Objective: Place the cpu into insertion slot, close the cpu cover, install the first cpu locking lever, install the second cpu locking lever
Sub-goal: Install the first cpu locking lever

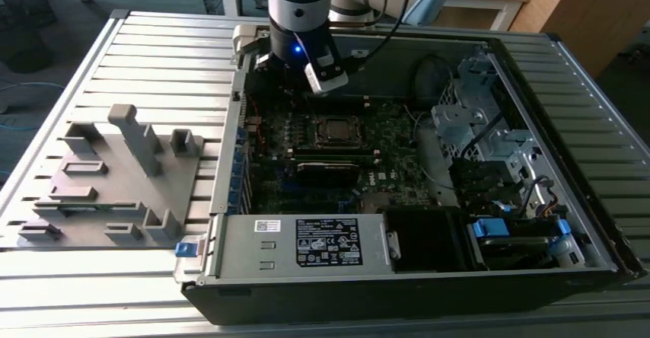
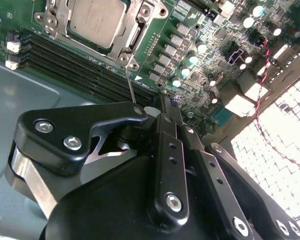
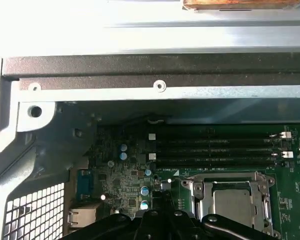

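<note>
Grey-brown cpu (image 2: 97,20) seated, cpu cover (image 3: 225,176) down: the levers are the open business.

The chip lies flat in its socket just ahead of the pincer (image 2: 162,102) and below it, with the silvery frame lying over its edges, so by my read the first two steps are done. One thin wire lever (image 2: 130,85) stands up off the socket corner nearest the pincer and reaches right beside the fingertips, unlatched by the look of it. The other lever I can't sort out. The pincer's fingers are pressed together; whether they nip that wire or merely sit against it, I cannot tell. Well away, at the end of the case opposite the pincer, the grey power box (image 1: 243,239) carries a black-and-white label (image 1: 327,243), its print too small to make out, and the white lettering on the green board (image 2: 200,55) is no clearer.
</note>
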`<move>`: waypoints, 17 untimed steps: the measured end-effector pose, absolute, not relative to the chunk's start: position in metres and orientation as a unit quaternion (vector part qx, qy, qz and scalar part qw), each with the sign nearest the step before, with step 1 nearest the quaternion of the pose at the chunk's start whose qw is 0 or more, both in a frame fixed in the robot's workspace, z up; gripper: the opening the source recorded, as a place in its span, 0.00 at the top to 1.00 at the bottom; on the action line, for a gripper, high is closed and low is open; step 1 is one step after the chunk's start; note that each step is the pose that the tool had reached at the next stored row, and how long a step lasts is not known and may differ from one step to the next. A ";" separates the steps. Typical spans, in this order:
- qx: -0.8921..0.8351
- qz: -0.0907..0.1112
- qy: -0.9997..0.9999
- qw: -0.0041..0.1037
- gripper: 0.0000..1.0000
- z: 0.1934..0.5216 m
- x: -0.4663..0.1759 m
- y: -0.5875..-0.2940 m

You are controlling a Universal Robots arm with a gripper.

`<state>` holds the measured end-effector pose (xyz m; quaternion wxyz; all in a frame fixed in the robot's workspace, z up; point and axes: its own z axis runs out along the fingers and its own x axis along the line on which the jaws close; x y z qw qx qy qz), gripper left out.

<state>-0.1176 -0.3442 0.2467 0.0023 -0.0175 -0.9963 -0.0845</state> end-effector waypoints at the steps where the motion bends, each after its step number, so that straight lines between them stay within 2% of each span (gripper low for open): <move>1: -0.018 -0.088 -0.996 0.002 0.90 0.247 -0.118 -0.344; 5: -0.018 -0.096 -0.995 0.003 0.90 0.247 -0.118 -0.344; 17: -0.018 -0.098 -0.995 0.002 0.90 0.246 -0.122 -0.344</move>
